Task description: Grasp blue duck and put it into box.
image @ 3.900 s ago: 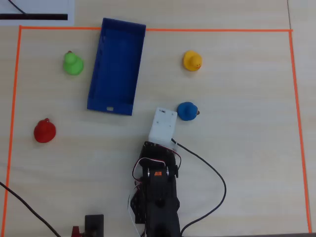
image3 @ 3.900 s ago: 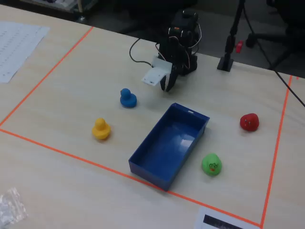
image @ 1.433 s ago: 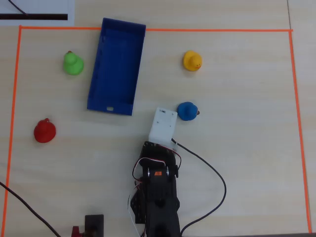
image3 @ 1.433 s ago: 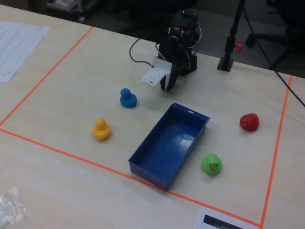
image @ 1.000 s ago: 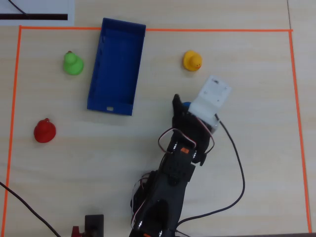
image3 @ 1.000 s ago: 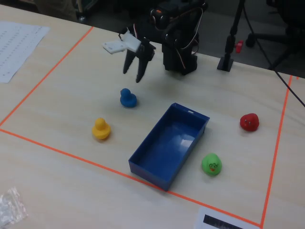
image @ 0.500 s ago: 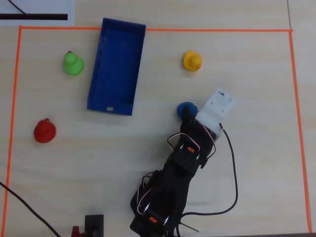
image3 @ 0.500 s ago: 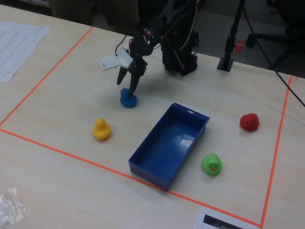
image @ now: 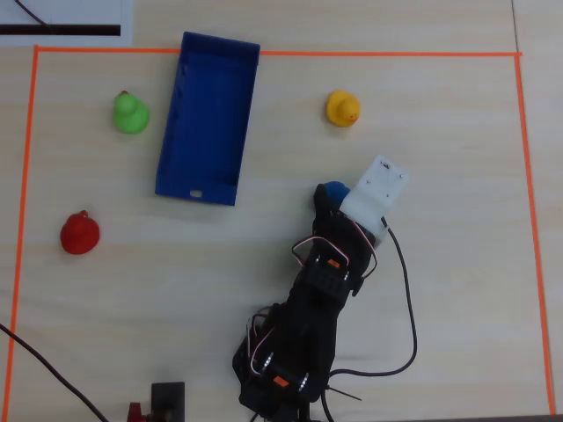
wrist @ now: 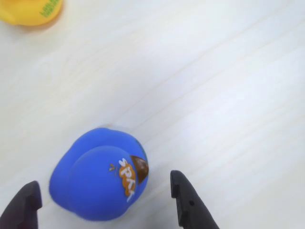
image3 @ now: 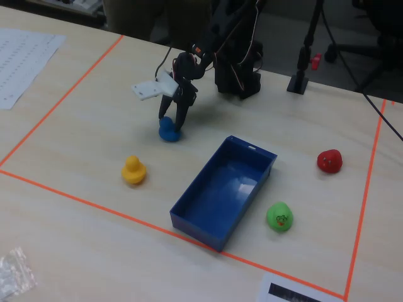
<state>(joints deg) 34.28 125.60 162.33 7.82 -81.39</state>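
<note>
Nothing is boxed yet: the blue duck [wrist: 97,174] sits on the tabletop [wrist: 214,71] between the open jaws, not yet squeezed; gripping, lifting and carrying to the empty box [image: 208,119] remain.

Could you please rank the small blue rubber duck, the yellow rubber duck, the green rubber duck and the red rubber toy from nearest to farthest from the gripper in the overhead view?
1. Small blue rubber duck, right at the gripper.
2. Yellow rubber duck, above it.
3. Green rubber duck, far upper left, beyond the long dark blue plastic box.
4. Red rubber toy, far left.
</note>
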